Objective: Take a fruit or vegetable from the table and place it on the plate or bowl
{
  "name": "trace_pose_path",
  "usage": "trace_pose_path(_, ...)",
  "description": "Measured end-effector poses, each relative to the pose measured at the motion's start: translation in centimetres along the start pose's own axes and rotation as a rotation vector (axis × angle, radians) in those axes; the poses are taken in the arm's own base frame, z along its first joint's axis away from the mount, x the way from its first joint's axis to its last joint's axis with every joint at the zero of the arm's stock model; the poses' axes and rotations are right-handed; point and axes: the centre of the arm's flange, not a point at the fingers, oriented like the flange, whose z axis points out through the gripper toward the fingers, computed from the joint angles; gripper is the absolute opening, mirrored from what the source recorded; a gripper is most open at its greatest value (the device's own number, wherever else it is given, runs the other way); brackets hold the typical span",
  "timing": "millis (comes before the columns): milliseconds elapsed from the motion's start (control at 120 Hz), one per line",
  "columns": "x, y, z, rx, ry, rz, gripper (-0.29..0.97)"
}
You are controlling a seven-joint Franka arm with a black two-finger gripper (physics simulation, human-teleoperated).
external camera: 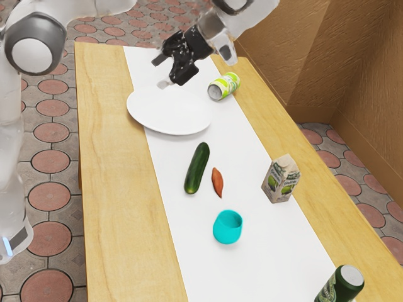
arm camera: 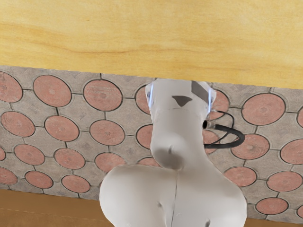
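A dark green cucumber (external camera: 196, 167) lies on the white runner in the middle of the table. Just to its right lies a small orange-brown sweet potato (external camera: 217, 182). The white plate (external camera: 169, 111) rests farther back on the runner. My black gripper (external camera: 162, 73) hangs above the plate's far edge, well away from both vegetables. It is open, with nothing between its fingers.
A green-and-white can (external camera: 224, 86) lies on its side to the right of the plate. A teal cup (external camera: 227, 226), a juice carton (external camera: 280, 179) and a dark green can (external camera: 340, 286) stand nearer the front. In the wrist view are the wooden table edge (arm camera: 142, 38), the tiled floor (arm camera: 66, 127) and my own arm (arm camera: 175, 165).
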Motion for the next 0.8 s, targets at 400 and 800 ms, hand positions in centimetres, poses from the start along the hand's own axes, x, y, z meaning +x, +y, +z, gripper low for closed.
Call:
trace_pose_path(400, 10.6, 6.1, -4.0, 0.051, 0.616, -0.085, 0.68)
trace_pose_path(800, 16.3, 9.2, 0.9, -0.379, 0.452, -0.535, 0.68)
